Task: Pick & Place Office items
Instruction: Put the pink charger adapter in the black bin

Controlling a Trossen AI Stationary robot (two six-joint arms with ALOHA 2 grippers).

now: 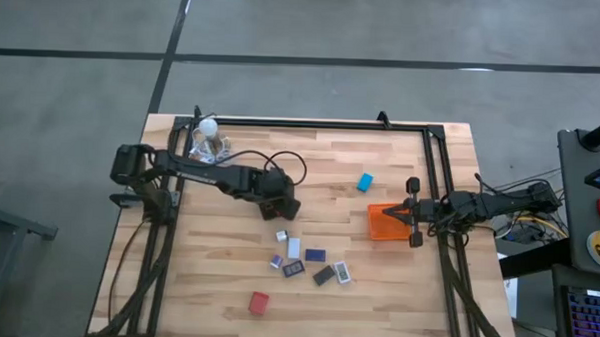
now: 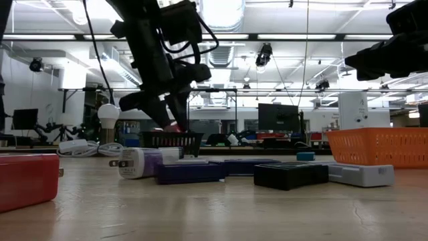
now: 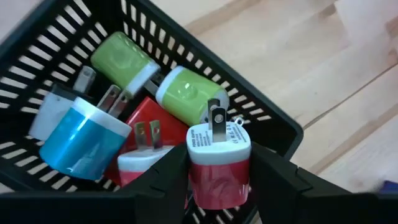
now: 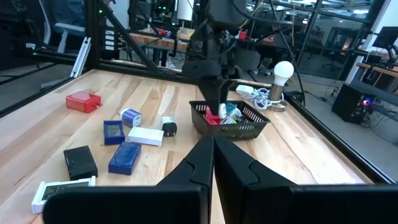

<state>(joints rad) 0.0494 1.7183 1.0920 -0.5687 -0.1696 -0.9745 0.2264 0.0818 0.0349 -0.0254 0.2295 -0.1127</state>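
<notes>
Wooden table (image 1: 400, 182) carries the work. The left gripper (image 3: 219, 180) is clenched on a red-and-white charger (image 3: 219, 163), directly above the black mesh tray (image 3: 283, 134). It should release only once low inside. More office items (image 1: 312, 264) lie beyond; the right gripper (image 4: 212, 163) waits closed.

A red-and-white plug (image 3: 218, 163) sits between dark fingers (image 3: 163, 174) above a black mesh basket (image 3: 261, 112). Inside lie two lime-green-and-white plugs (image 3: 186, 93), a light-blue one (image 3: 81, 140) and a red one (image 3: 144, 121). On the pale striped wooden table (image 1: 330, 160) are an orange basket (image 1: 384, 221), a red block (image 1: 259, 303), a light-blue block (image 1: 365, 181) and a white bulb (image 1: 208, 126).
</notes>
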